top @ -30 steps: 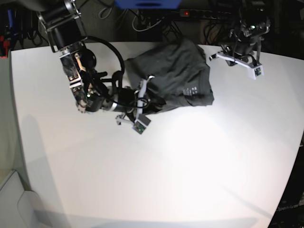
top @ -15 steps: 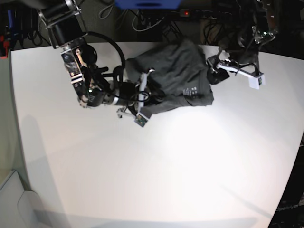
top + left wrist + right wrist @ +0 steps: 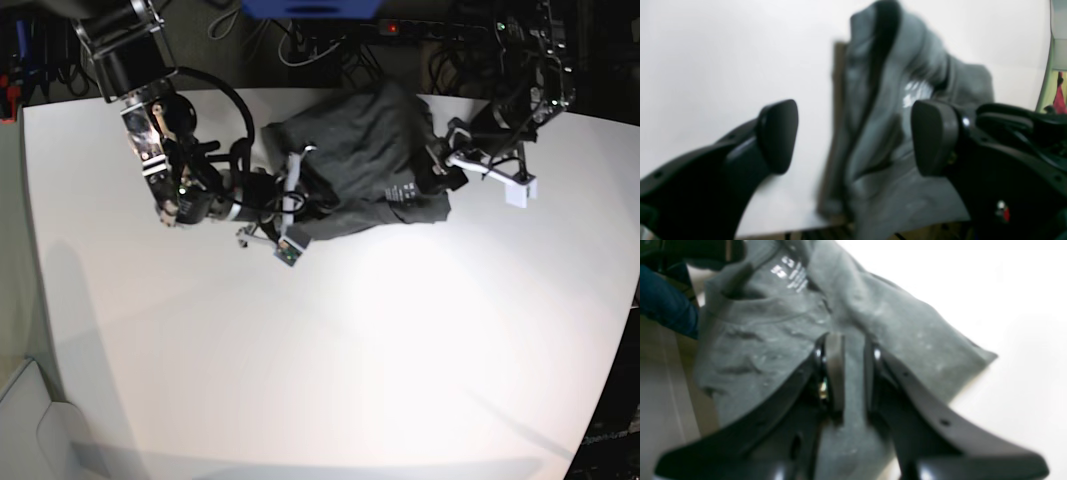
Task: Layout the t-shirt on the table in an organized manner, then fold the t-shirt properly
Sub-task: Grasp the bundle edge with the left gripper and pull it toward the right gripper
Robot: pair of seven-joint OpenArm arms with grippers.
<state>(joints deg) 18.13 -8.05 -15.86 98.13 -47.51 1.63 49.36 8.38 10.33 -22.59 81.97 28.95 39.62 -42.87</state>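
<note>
Crumpled dark charcoal-grey cotton t-shirt [image 3: 360,165] lies bunched at the far edge of the smooth white table [image 3: 330,350]. Black right gripper [image 3: 850,373] pinches a fold of it. Black left gripper [image 3: 853,136], jaws spread wide, seems to hover beside its edge, unfocused

The only print on the t-shirt is a small pale label. In the right wrist view it shows as a few short white lines [image 3: 790,273], too blurred to read. In the base view it is a tiny pale mark [image 3: 403,191]; in the left wrist view, a white smear [image 3: 917,93]. No letters or numbers can be made out on the label.
</note>
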